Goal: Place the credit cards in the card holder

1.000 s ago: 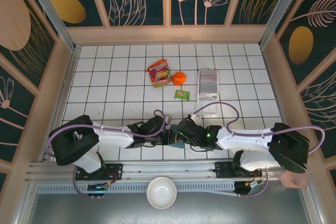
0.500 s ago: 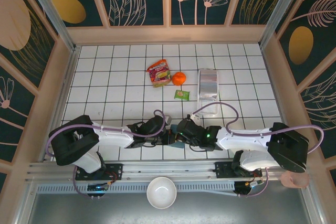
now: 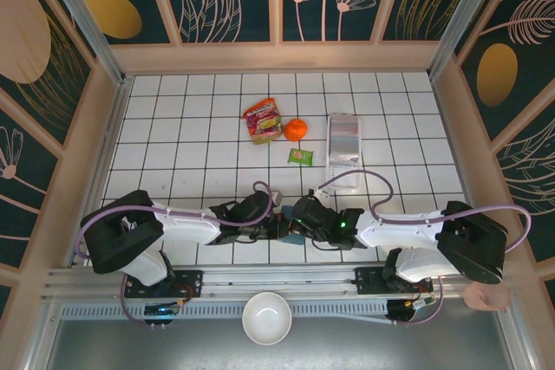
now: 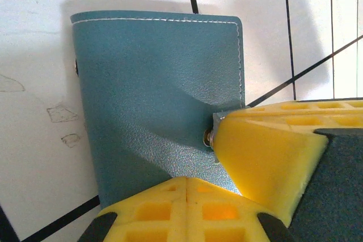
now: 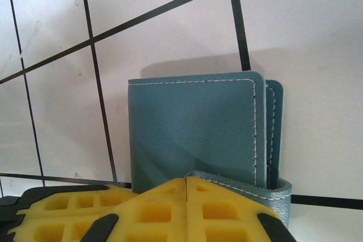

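Note:
The card holder [image 4: 159, 94] is a teal stitched case lying folded shut on the white tiles; in the top view it shows as a teal patch [image 3: 291, 236] between the two arms. My left gripper [image 4: 186, 179] is shut, its yellow tips resting on the holder's near edge. My right gripper [image 5: 187, 179] is also shut, tips against the holder [image 5: 193, 128] where its strap curls over. In the left wrist view one of the right gripper's yellow fingers [image 4: 266, 151] presses beside the metal snap [image 4: 209, 138]. The credit cards are out of view.
Farther back on the tiles lie a red snack packet [image 3: 261, 120], an orange [image 3: 296, 129], a small green packet [image 3: 301, 156] and a long clear plastic tray [image 3: 344, 149]. A white bowl [image 3: 266, 318] sits below the table's near edge.
The right arm has edged slightly to the left. Both grippers stay shut at the card holder.

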{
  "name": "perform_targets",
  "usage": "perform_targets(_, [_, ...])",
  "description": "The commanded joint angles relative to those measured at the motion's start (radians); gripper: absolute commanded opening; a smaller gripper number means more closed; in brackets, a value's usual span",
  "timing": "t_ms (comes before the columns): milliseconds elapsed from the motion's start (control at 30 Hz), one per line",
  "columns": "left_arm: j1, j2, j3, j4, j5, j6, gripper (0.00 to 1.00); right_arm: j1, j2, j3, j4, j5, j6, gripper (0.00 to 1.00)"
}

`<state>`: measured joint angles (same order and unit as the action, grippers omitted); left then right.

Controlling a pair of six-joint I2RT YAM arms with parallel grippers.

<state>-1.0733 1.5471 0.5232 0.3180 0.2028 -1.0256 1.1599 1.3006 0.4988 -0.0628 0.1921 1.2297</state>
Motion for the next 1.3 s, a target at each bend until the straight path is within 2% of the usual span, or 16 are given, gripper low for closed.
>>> perform_targets(0, [-0.005,0.013,-0.029,-0.059,-0.009,0.011,0.00,-0.004,0.085,-0.048,-0.018,-0.032,0.037,0.00])
perform_targets(400, [-0.005,0.002,-0.042,-0.045,-0.023,0.001,0.00,0.008,0.168,-0.155,-0.042,-0.074,0.140,0.00])
perform_targets(633, [-0.005,-0.052,-0.039,-0.071,-0.052,0.001,0.00,0.015,0.189,-0.106,-0.175,-0.016,0.153,0.00])
perform_targets(867, [-0.005,-0.157,-0.029,-0.145,-0.126,-0.001,0.00,0.019,0.059,-0.056,-0.201,0.086,0.134,0.00])
perform_targets(967, [-0.005,-0.206,-0.034,-0.170,-0.158,-0.003,0.03,0.017,-0.003,-0.018,-0.199,0.129,0.083,0.00])
perform_targets(1000, [-0.005,-0.219,-0.032,-0.181,-0.169,-0.003,0.04,0.015,-0.017,-0.001,-0.195,0.139,0.063,0.09])
perform_targets(1100, [-0.005,-0.260,-0.030,-0.205,-0.198,0.002,0.08,0.009,-0.046,0.047,-0.177,0.161,0.002,0.26])
perform_targets(1167, [-0.005,-0.290,-0.023,-0.228,-0.225,0.008,0.13,-0.002,-0.057,0.081,-0.167,0.166,-0.043,0.46])
perform_targets(1267, [-0.003,-0.350,0.001,-0.294,-0.310,0.032,0.24,-0.006,-0.082,0.151,-0.182,0.195,-0.113,0.59])
